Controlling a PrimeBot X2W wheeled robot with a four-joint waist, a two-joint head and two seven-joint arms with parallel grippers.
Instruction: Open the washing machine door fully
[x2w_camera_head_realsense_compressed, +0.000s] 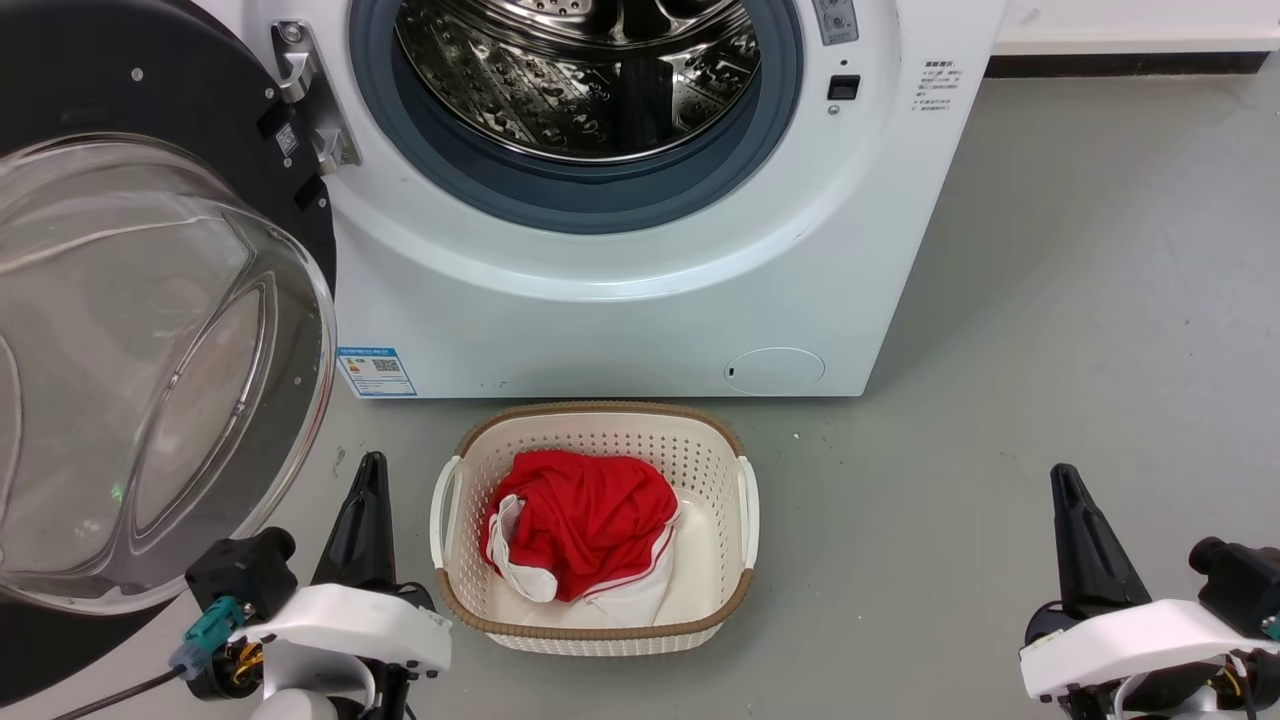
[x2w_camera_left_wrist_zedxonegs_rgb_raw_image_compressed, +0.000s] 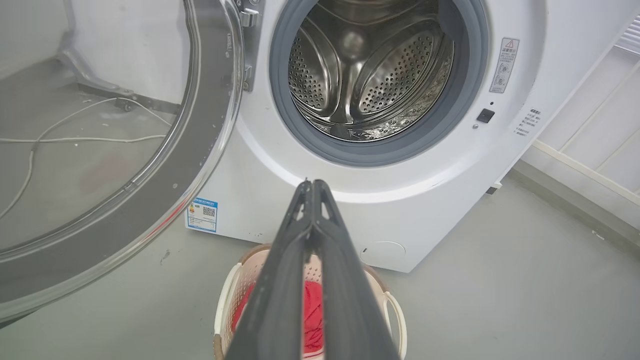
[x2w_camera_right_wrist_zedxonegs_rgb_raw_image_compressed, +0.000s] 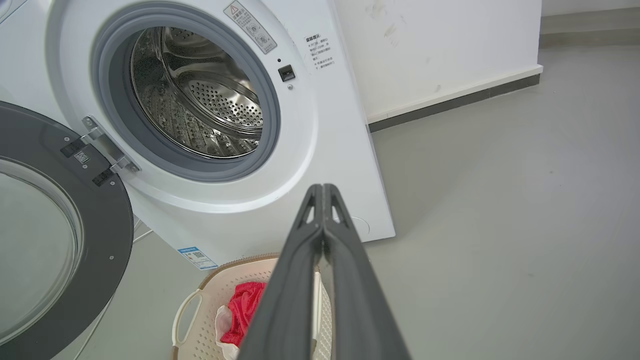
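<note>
The washing machine door stands swung wide to the left of the washing machine, held on its metal hinge, with the clear glass bowl bulging toward the camera and the black ring behind it. The steel drum and grey gasket are fully exposed. On the grey floor just in front of the machine sits a cream basket with a red and white garment in it. The left gripper hovers low between the door's lower edge and the basket, its 2 fingers pressed together on nothing; the left wrist view shows them touching tip to tip. The right gripper is well apart to the right, likewise closed and empty.
</note>
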